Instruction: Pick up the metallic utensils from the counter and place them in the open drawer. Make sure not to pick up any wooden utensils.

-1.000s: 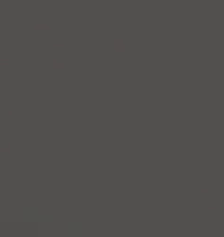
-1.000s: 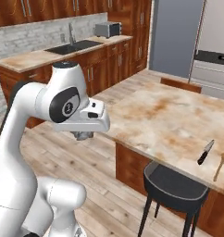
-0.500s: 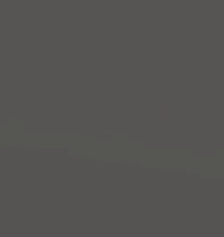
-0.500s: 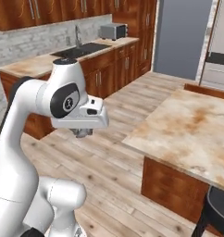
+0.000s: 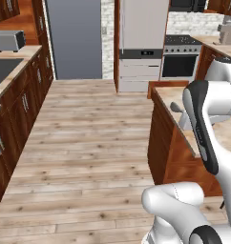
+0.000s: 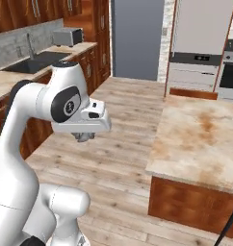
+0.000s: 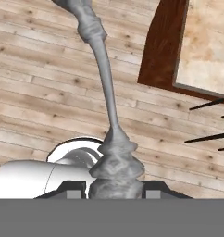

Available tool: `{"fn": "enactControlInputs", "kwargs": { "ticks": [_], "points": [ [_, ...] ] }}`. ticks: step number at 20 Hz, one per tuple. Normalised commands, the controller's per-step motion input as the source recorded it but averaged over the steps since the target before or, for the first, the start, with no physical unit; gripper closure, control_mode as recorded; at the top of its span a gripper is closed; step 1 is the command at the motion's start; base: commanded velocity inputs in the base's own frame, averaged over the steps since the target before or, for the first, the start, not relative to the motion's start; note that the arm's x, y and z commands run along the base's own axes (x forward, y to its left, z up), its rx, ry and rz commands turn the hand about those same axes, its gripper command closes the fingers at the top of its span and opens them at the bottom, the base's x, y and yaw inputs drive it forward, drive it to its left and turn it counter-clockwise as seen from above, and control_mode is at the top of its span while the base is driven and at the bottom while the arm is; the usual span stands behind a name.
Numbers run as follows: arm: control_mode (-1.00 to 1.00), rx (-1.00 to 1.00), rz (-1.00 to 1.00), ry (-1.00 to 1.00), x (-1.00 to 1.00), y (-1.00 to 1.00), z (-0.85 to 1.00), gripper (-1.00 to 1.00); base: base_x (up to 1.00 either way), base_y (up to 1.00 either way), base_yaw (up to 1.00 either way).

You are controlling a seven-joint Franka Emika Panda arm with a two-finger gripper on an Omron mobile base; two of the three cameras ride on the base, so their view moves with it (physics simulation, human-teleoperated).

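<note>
Pincer: your gripper (image 7: 115, 185) is clamping the ridged handle of a grey metal utensil (image 7: 104, 78).
Utensil: it is jutting straight out ahead of the fingertips, over wooden floor (image 7: 35, 106).
Counter: the marbled island top (image 6: 205, 139) is lying off to the pincer's right, well apart.

White arm (image 5: 203, 124) stands beside the counter (image 5: 171, 97), above wooden floor (image 5: 89, 143).

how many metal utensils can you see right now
1: a grey metal utensil clamped between the fingers of the gripper, hanging over the wood floor beside the counter. Others may lie on parts of the counter out of view.
</note>
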Motion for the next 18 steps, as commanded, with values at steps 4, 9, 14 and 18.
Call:
{"fn": "enactControlInputs", "kwargs": {
  "ticks": [4, 9, 14, 18],
  "points": [
    [1.0, 0.0, 0.0, 0.0, 0.0, 0.0, 0.0, 1.0, 1.0, 0.98, -0.55],
    [1.0, 0.0, 0.0, 0.0, 0.0, 0.0, 0.0, 1.0, 1.0, 0.99, -0.55],
    [1.0, 0.0, 0.0, 0.0, 0.0, 0.0, 0.0, 1.0, 1.0, 0.87, -0.57],
    [1.0, 0.0, 0.0, 0.0, 0.0, 0.0, 0.0, 1.0, 1.0, 0.77, -0.62]
  ]
}}
